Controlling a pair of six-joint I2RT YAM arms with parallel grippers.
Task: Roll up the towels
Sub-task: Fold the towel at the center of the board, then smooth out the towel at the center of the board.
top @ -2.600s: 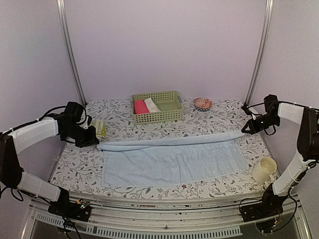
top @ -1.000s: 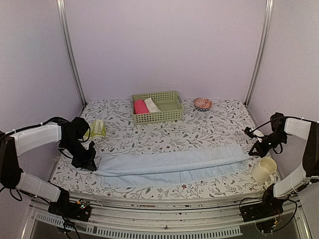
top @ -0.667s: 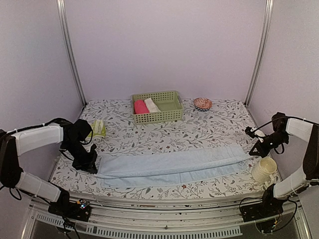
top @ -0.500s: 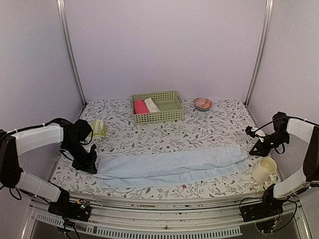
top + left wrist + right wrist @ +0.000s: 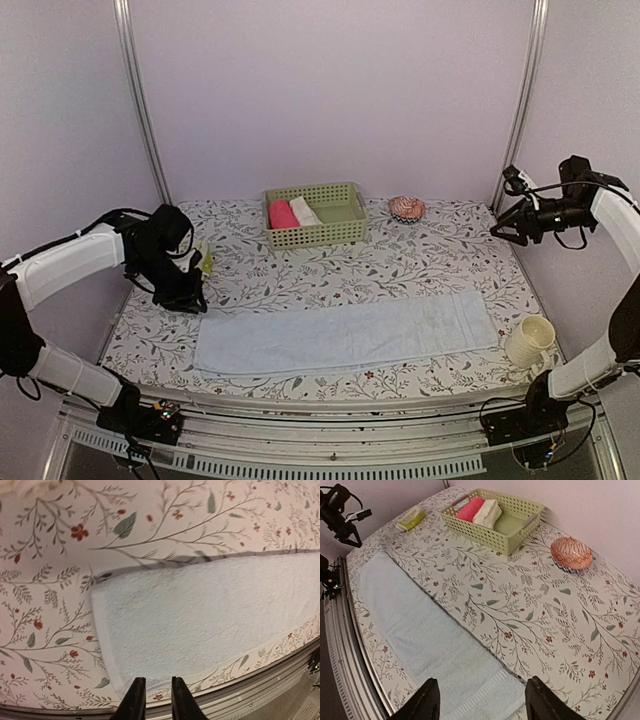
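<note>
**Blue towel flat; both grippers clear of it**

1. Blue towel (image 5: 345, 335): lies flat as one long strip across the lower centre of the top view, on the floral table (image 5: 420, 255), close to the front edge. In the left wrist view its short end fills the centre of the frame, and its corner is slightly rounded.
2. Green towel (image 5: 411, 518): folded small and lying at the upper left of the right wrist view, left of the basket (image 5: 316, 214) and well apart from the blue towel. In the top view the left arm covers most of it.
3. Left gripper (image 5: 190, 298): at the left of the top view, just beyond the upper left corner of the blue towel. In its wrist view the fingers (image 5: 134, 702) stand at the bottom edge with a narrow gap between them and nothing in it.
4. Right gripper (image 5: 506, 205): raised at the upper right of the top view, well apart from both towels. Its fingers (image 5: 426, 700) are spread wide and hold nothing.
5. Other items:
   - A pink roll (image 5: 282, 214) and a cream roll (image 5: 305, 211) lie side by side in the left part of the basket.
   - A bowl (image 5: 407, 208) sits right of the basket.
   - A cup (image 5: 528, 342) stands at the lower right, just beside the right end of the blue towel
</note>
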